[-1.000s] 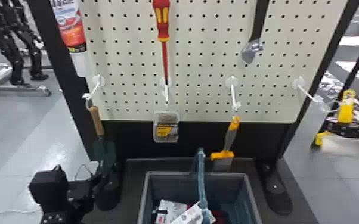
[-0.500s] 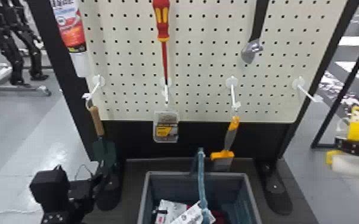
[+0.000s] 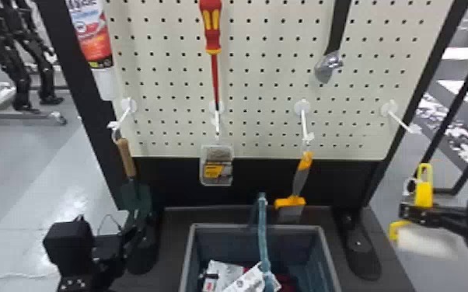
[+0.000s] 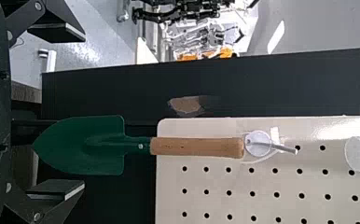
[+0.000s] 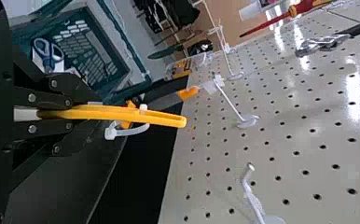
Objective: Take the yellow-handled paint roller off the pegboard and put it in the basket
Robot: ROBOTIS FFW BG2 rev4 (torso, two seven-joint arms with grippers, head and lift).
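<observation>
A green trowel (image 3: pixel 135 196) with a wooden handle, a clear case (image 3: pixel 217 165) and an orange-and-grey scraper (image 3: pixel 298 182) are hung from white hooks (image 3: pixel 304 123). Above the case, a red-and-yellow screwdriver (image 3: pixel 211 29) is held handle up, flanked by a labelled tube (image 3: pixel 92 37) and a black-handled tool (image 3: pixel 337 33) with a silvery head. Blue-handled scissors (image 5: pixel 45 47) are seen in the right wrist view.

In the head view, the white sleeve of the paint roller (image 3: pixel 423 241) is blurred, and the right gripper (image 3: pixel 419 216) hides part of its yellow handle (image 3: pixel 424 191). There the top edge cuts off the red screwdriver (image 3: pixel 212 42) and ladle (image 3: pixel 333 52), the bottom edge the basket (image 3: pixel 221 226)
</observation>
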